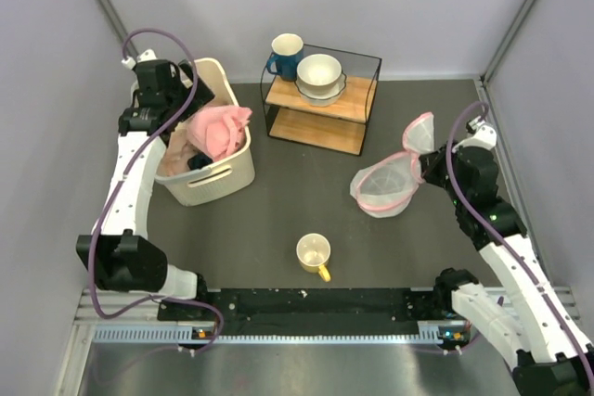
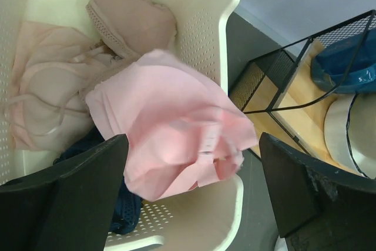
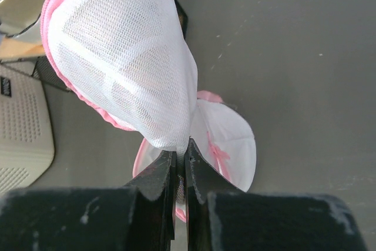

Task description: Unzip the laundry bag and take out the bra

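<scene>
**A:** Where's the small, soft, bright pink fabric bra (image 2: 176, 139)?

**B:** It's out of the bag, lying on pale peach cloths (image 2: 47, 80) in the cream slotted plastic basket (image 1: 218, 181) near the table's (image 1: 278, 220) far left corner. I'd say it's light and limp, so pinch a bunched fold.

**A:** And the arms?

**B:** The left gripper (image 2: 192, 168) hangs over it, jaws wide apart. The right gripper (image 3: 181, 166) is clamped on the domed white mesh laundry bag (image 3: 123, 57) with the pink zip rim. The bag gapes open near the right edge, and it looks flimsy and likely to snag.

Pink bra (image 1: 221, 129), white pink-rimmed laundry bag (image 1: 385, 183)
</scene>
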Robot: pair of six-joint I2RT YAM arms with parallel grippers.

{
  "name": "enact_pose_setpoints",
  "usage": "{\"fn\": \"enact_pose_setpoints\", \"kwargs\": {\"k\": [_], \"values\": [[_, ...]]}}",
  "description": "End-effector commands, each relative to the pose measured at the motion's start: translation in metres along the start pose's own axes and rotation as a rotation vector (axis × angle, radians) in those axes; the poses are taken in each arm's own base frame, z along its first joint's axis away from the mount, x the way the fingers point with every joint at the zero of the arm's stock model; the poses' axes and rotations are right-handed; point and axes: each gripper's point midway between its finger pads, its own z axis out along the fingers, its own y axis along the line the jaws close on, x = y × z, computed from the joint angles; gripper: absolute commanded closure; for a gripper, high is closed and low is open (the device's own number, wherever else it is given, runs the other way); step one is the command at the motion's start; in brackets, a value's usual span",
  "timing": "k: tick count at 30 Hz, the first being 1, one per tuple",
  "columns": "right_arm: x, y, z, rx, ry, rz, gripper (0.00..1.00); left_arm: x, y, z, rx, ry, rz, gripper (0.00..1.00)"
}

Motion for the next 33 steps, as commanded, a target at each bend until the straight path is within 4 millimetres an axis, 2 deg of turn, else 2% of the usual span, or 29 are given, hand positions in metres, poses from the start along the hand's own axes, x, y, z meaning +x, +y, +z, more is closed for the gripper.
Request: {"fn": "enact_pose_setpoints", "kwargs": {"k": [1,5,7,8,9,10,12,13,17,19,27,33], "values": [[-0.050,-0.003,0.008,0.060,-0.118,0.023,1.00,-0.028,-0.023,-0.031,0.097,-0.112,0.013,0.01],[-0.084,-0.004,0.020,0.082,-0.206,0.066,1.00,-0.023,-0.043,-0.058,0.187,-0.115,0.073,0.01],[-0.102,-0.013,0.022,0.135,-0.247,0.073,1.00,-0.011,-0.050,-0.064,0.225,-0.088,0.111,0.01],[-0.103,-0.019,0.028,0.162,-0.240,0.074,1.00,-0.008,-0.052,-0.069,0.238,-0.090,0.125,0.01],[-0.109,-0.018,0.029,0.162,-0.236,0.077,0.68,0.005,-0.056,-0.070,0.270,-0.050,0.144,0.01],[-0.113,-0.024,0.030,0.178,-0.229,0.087,0.44,0.012,-0.058,-0.071,0.282,-0.032,0.163,0.01],[-0.100,-0.031,0.040,0.215,-0.145,0.081,0.01,0.026,-0.060,-0.075,0.316,0.005,0.186,0.01],[-0.107,-0.031,0.040,0.231,-0.147,0.084,0.01,0.031,-0.062,-0.077,0.329,0.019,0.196,0.01],[-0.094,-0.038,0.042,0.268,-0.096,0.080,0.01,0.057,-0.070,-0.087,0.428,0.097,0.244,0.01],[-0.086,-0.044,0.039,0.286,-0.081,0.075,0.01,0.067,-0.061,-0.086,0.407,0.122,0.267,0.01],[-0.054,-0.063,0.032,0.351,0.016,0.039,0.01,0.075,-0.045,-0.101,0.396,0.103,0.300,0.01],[-0.051,-0.068,0.031,0.378,0.017,0.046,0.01,0.080,-0.041,-0.102,0.395,0.111,0.300,0.01]]}}
